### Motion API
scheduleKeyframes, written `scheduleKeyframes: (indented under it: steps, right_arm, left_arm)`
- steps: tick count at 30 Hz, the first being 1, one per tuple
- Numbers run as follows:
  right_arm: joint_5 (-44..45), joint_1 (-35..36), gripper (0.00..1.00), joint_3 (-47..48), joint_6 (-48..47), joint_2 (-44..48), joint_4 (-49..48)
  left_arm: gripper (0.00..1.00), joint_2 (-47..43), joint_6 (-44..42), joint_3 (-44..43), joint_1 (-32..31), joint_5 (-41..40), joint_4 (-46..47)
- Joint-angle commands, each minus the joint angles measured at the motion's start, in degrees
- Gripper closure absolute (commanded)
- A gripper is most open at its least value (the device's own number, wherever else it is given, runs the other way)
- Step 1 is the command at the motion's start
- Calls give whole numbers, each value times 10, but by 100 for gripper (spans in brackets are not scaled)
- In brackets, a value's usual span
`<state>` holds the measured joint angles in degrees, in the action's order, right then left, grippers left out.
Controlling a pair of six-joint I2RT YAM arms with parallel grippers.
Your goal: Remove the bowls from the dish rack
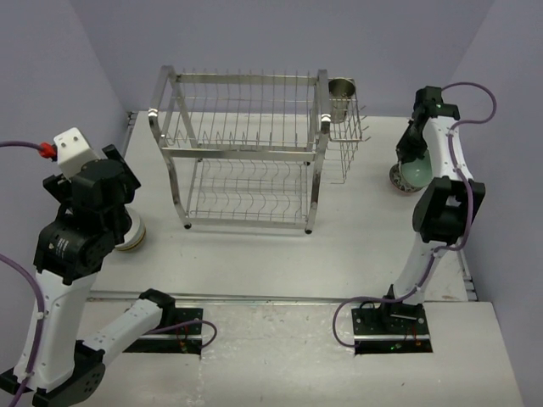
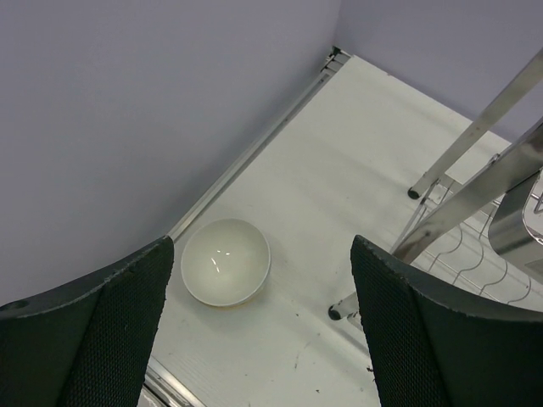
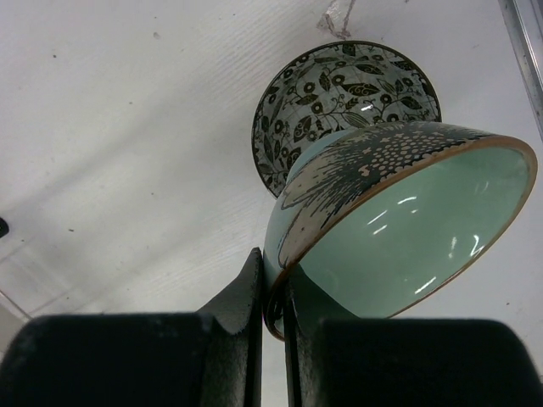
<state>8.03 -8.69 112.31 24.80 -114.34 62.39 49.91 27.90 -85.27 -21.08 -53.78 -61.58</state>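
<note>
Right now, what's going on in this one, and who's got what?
The right gripper is shut on the rim of a mint-lined bowl, holding it tilted over a leaf-patterned bowl that sits on the table at the far right. The left gripper hangs open above a white bowl standing by the left wall, not touching it. The dish rack shows no bowls on either tier; only a steel cup sits in its side basket. Unloading looks nearly done.
</note>
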Motion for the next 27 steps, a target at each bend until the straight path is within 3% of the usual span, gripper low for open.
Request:
scheduleKeyframes:
  steps: [1, 7, 27]
  right_arm:
    - [24, -5, 100, 40, -14, -13, -9]
    - [16, -5, 100, 80, -19, -70, 2]
    - [24, -5, 100, 94, -23, -132, 12]
  left_arm:
    - [15, 12, 2, -17, -3, -24, -6]
    - [14, 27, 7, 3, -3, -13, 8]
    - [14, 48, -1, -1, -2, -5, 21]
